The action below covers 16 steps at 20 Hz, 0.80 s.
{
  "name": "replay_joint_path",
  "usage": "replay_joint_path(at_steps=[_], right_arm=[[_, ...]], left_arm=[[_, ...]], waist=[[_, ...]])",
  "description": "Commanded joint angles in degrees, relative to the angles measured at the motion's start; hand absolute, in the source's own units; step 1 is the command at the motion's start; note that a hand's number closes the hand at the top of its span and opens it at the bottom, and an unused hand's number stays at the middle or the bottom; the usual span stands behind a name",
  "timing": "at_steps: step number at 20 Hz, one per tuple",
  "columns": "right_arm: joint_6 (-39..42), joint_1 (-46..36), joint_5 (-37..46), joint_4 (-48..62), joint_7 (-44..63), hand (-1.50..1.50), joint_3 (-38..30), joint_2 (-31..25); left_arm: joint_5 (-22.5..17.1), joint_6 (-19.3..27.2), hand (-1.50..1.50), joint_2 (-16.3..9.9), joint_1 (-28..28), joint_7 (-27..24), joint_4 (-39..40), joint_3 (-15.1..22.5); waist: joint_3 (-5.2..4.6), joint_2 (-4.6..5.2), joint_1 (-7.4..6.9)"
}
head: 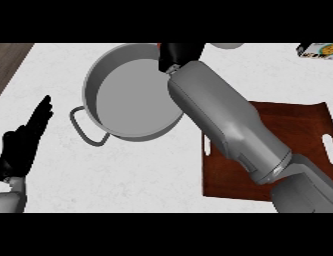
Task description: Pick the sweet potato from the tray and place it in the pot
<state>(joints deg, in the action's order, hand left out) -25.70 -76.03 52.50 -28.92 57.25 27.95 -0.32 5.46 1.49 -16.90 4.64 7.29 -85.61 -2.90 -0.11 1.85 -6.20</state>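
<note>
We see our right robot hand (178, 54) reaching over the far rim of the round grey metal pot (128, 92), a red-orange sliver showing just beside it, probably the sweet potato. We cannot tell whether this hand's fingers are curled on it. The brown rectangular tray (313, 145) on the white worktop (147, 175) shows no potato. We judge the root stiff, fairly heavy and tapered, best held around its thick middle. Our left robot hand (23, 142) rests open at the left edge.

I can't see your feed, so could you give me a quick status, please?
Right hand over pot rim, fingers hidden. Left hand open, resting. Sweet potato barely seen; tray bare.
</note>
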Motion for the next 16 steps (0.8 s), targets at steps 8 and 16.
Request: replay_joint_path(at_steps=[8,16], right_arm=[[-15.85,2.01,-9.34,6.62,-10.01,-1.5,-8.81,0.31],[-31.96,1.4,-11.6,2.6,-18.43,-1.5,-11.64,0.31]], left_arm=[[0.45,0.1,0.0,-0.04,0.51,1.0,-1.28,0.01],[-0.24,-0.63,0.0,-0.39,0.42,1.49,-2.29,-0.44]], waist=[[0.12,0.56,-0.66],[0.27,0.23,-0.43]])
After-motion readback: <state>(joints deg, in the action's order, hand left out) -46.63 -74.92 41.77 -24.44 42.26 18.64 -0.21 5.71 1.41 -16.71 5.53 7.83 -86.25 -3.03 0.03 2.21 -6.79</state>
